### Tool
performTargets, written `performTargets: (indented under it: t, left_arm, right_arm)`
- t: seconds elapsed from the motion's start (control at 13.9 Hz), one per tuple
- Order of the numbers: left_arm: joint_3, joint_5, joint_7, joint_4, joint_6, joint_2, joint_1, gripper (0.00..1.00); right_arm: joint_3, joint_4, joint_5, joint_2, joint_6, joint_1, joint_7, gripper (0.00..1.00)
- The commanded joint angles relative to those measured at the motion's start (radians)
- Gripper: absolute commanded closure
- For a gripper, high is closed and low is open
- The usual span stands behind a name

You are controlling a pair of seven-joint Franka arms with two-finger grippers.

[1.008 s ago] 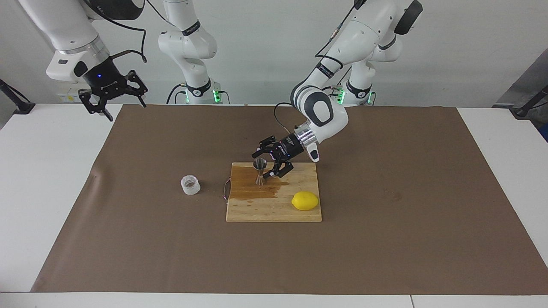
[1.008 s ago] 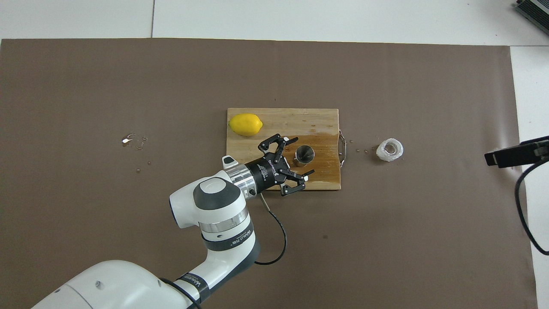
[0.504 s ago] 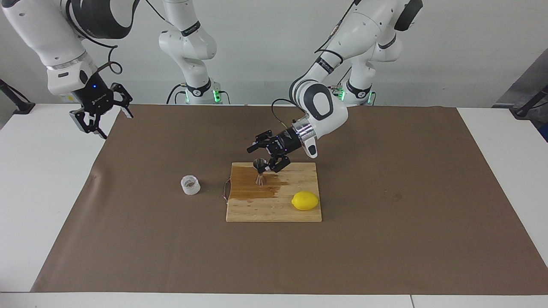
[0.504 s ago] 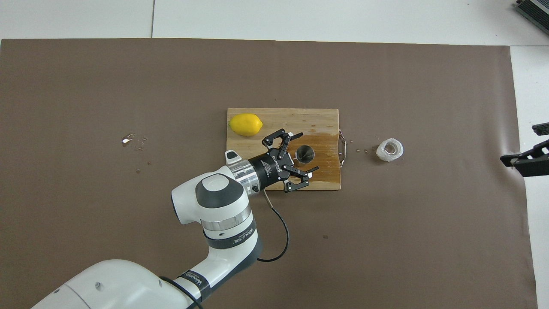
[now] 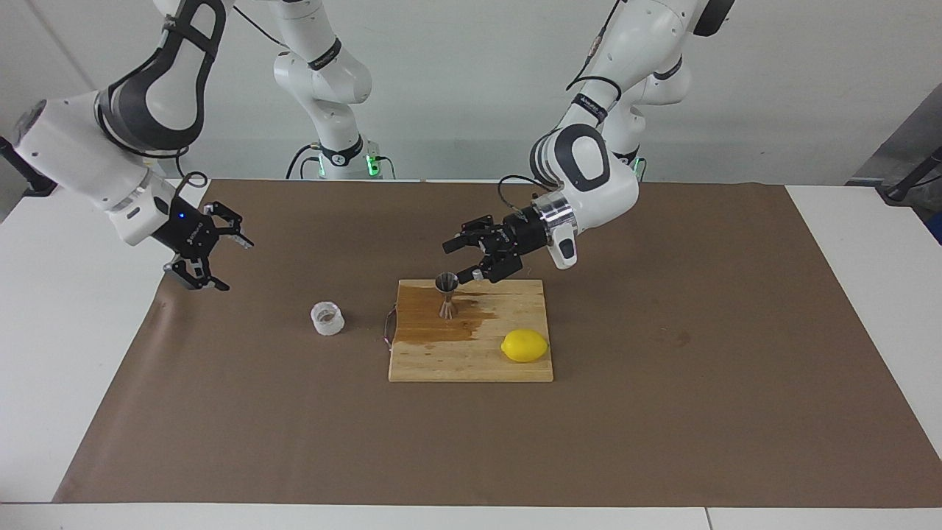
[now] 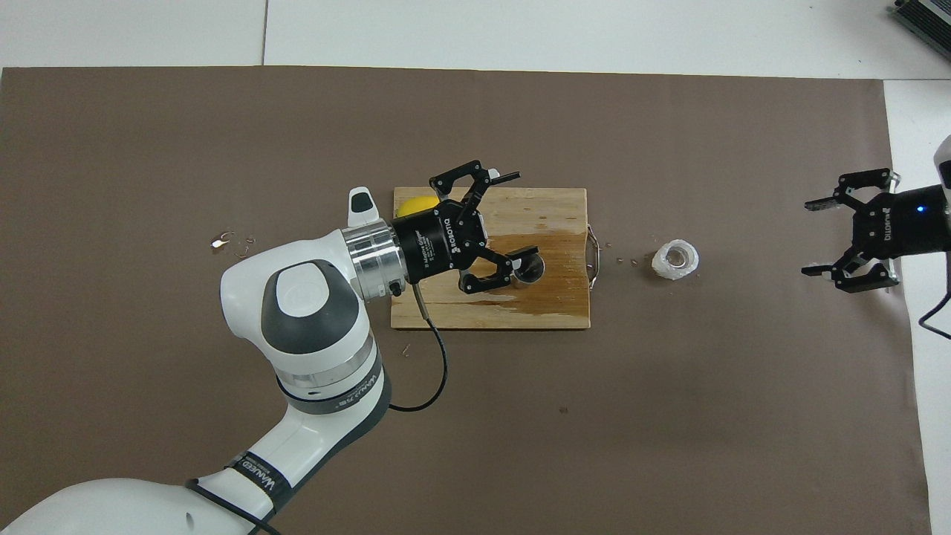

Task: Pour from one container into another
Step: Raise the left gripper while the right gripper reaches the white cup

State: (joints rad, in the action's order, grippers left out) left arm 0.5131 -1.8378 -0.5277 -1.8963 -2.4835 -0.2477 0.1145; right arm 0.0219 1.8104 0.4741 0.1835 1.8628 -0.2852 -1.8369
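Jigger (image 5: 447,293) at frame centre, wide-open left claw (image 5: 465,260) well above its rim; right claw (image 5: 208,254) wide, empty, short of cup (image 5: 327,318).

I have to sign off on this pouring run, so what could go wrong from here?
1. The left gripper, open, hangs close above the jigger; a small slip might topple it on the wet cutting board.
2. The right gripper, open, must descend onto the light clear cup on the brown mat and could knock it aside.
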Motion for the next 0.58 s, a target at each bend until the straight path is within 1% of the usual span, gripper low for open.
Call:
performTargets:
  t: [0.0,0.07,0.14,0.22,0.29,0.36,0.5]
  left_arm:
    - [0.001,0.136,-0.012,-0.023,0.035,0.03,-0.038,0.0]
    - [-0.002,0.162,-0.012,-0.026,0.037,0.039,-0.041,0.0]
    - [-0.004,0.217,-0.012,-0.026,0.037,0.041,-0.041,0.0]
    - [-0.005,0.26,-0.012,-0.027,0.038,0.042,-0.045,0.0]
    - [-0.005,0.294,-0.012,-0.024,0.055,0.042,-0.058,0.0]
    - [-0.005,0.336,-0.012,-0.02,0.086,0.045,-0.062,0.0]
    - [-0.007,0.466,-0.012,-0.02,0.124,0.059,-0.079,0.0]
  right_arm:
    - [0.026,-0.011,0.067,0.082,0.051,-0.002,-0.137,0.0]
    - [0.036,-0.008,0.067,0.103,0.09,0.014,-0.168,0.0]
    - [0.041,-0.011,0.076,0.134,0.096,0.026,-0.206,0.0]
    - [0.043,-0.013,0.125,0.201,0.087,0.023,-0.231,0.0]
    - [0.043,-0.011,0.212,0.249,0.084,0.021,-0.261,0.0]
    - [0.043,-0.011,0.253,0.26,0.094,0.034,-0.287,0.0]
    - [0.044,-0.008,0.267,0.263,0.102,0.067,-0.289,0.0]
